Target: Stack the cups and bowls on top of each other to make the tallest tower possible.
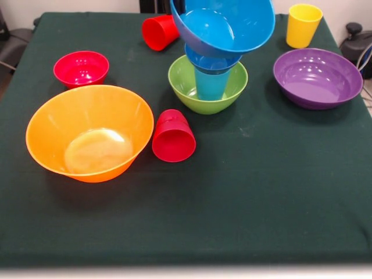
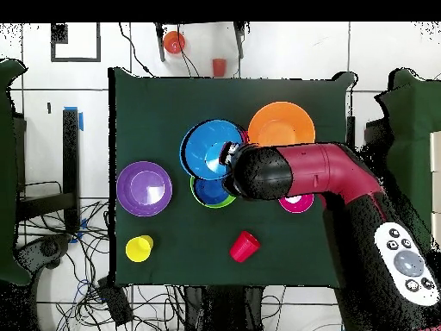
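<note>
One blue bowl [image 1: 224,26] tilted atop tower [image 1: 210,75]; fingers [image 2: 229,156] state unclear.

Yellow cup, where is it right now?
In the front view the yellow cup stands upright at the far right corner of the table, just behind the purple bowl. Overhead, it sits below that bowl.
</note>
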Controlling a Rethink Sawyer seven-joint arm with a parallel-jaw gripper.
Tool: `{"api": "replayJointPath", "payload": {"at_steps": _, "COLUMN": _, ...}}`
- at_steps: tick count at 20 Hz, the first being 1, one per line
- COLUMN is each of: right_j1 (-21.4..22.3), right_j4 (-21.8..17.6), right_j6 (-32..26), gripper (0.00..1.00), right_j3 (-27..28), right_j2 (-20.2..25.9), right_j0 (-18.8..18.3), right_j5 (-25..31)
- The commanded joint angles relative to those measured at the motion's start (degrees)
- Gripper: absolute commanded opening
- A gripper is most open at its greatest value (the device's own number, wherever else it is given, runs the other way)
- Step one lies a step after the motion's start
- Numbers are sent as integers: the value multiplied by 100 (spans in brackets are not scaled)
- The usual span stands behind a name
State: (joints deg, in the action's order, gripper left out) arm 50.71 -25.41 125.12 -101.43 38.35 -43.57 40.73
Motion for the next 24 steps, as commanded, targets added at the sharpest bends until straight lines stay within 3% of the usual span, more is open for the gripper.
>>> {"api": "replayJointPath", "payload": {"at_steps": 1, "right_j1": 25, "right_j4": -505, "right_j6": 47, "gripper": 0, "right_j3": -559, "right_j2": -377, "right_j0": 352, "right_j5": -456}}
{"api": "replayJointPath", "payload": {"at_steps": 9, "right_j1": 125, "right_j4": -618, "right_j6": 27, "gripper": 0, "right_j3": -552, "right_j2": -522, "right_j0": 488, "right_j5": -422}}
{"api": "replayJointPath", "payload": {"at_steps": 15, "right_j1": -9, "right_j4": -504, "right_j6": 226, "gripper": 0, "right_j3": -716, "right_j2": -522, "right_j0": 566, "right_j5": -933}}
{"api": "replayJointPath", "payload": {"at_steps": 24, "right_j1": -568, "right_j4": -839, "right_j6": 44, "gripper": 0, "right_j3": -561, "right_j2": -862, "right_j0": 600, "right_j5": -1604}}
